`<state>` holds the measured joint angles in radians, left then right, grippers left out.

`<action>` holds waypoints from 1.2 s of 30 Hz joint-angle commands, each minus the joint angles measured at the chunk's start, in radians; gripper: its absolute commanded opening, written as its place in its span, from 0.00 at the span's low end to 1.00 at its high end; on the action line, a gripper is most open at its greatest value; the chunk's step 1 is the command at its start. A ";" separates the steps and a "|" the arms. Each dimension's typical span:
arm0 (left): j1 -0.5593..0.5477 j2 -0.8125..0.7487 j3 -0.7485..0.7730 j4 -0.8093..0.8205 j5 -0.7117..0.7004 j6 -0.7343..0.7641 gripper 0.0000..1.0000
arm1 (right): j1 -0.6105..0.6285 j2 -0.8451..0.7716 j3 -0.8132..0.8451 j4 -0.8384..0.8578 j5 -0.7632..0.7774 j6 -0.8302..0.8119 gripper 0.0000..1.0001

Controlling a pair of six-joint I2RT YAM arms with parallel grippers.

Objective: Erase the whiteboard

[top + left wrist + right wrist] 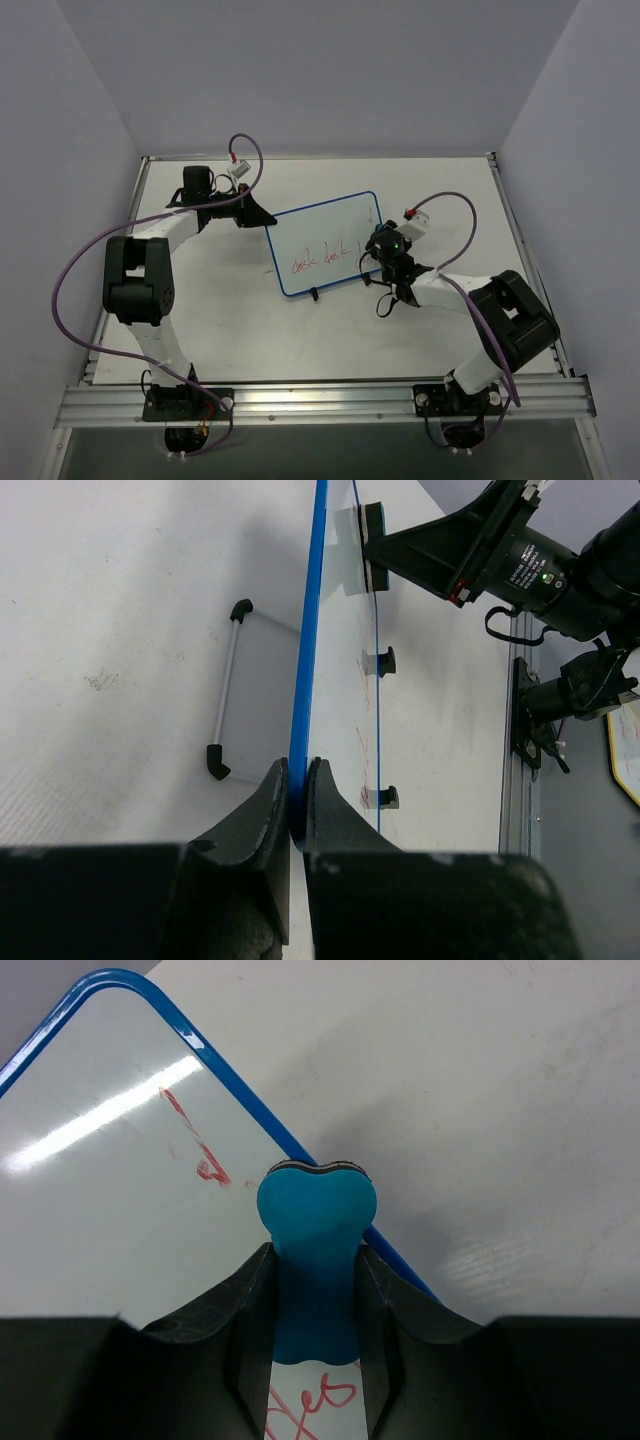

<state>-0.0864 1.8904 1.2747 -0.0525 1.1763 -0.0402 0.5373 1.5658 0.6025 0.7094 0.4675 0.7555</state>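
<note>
The right pincer is clenched on a blue eraser, whose pad sits right on the whiteboard's right-hand edge, half on the blue rim. The left pincer is clamped on the thin rim at the whiteboard's opposite, left edge, holding it steady on its stand. With red words unwiped across the whiteboard's lower half, I'd worry the eraser catches on the rim or slips off it, or that a hard push twists the whiteboard out of that narrow clamp.
</note>
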 commanded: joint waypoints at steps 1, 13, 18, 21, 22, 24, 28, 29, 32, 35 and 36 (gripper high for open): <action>-0.023 -0.017 -0.003 0.014 -0.056 0.134 0.02 | -0.003 0.046 0.011 -0.175 -0.047 0.007 0.00; -0.027 -0.028 -0.008 0.005 -0.064 0.143 0.02 | -0.025 0.198 0.551 -0.367 0.016 -0.197 0.00; -0.029 -0.030 -0.009 0.008 -0.064 0.142 0.02 | -0.051 0.209 0.446 -0.375 0.034 -0.162 0.00; -0.029 -0.024 -0.012 0.029 -0.061 0.129 0.02 | -0.062 0.160 0.338 -0.312 0.016 -0.110 0.00; -0.029 -0.024 -0.015 0.032 -0.058 0.125 0.02 | -0.062 0.140 0.277 -0.294 0.014 -0.101 0.00; -0.029 -0.025 -0.017 0.036 -0.058 0.123 0.02 | -0.062 0.123 0.217 -0.271 -0.001 -0.079 0.00; -0.029 -0.033 -0.020 0.036 -0.061 0.122 0.02 | -0.056 0.088 0.082 -0.213 -0.026 -0.010 0.00; -0.029 -0.033 -0.020 0.036 -0.063 0.122 0.02 | -0.045 0.073 0.030 -0.197 -0.036 -0.002 0.00; -0.027 -0.030 -0.017 0.036 -0.063 0.120 0.02 | 0.007 0.043 -0.052 -0.153 -0.032 0.034 0.00; -0.027 -0.027 -0.015 0.036 -0.061 0.120 0.02 | 0.061 0.028 -0.064 -0.139 -0.009 0.039 0.00; -0.027 -0.025 -0.017 0.036 -0.061 0.120 0.02 | 0.078 0.028 -0.063 -0.131 -0.007 0.033 0.00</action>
<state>-0.0902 1.8824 1.2739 -0.0647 1.1667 -0.0406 0.5568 1.5539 0.5709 0.6739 0.5053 0.7712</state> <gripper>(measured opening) 0.103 0.283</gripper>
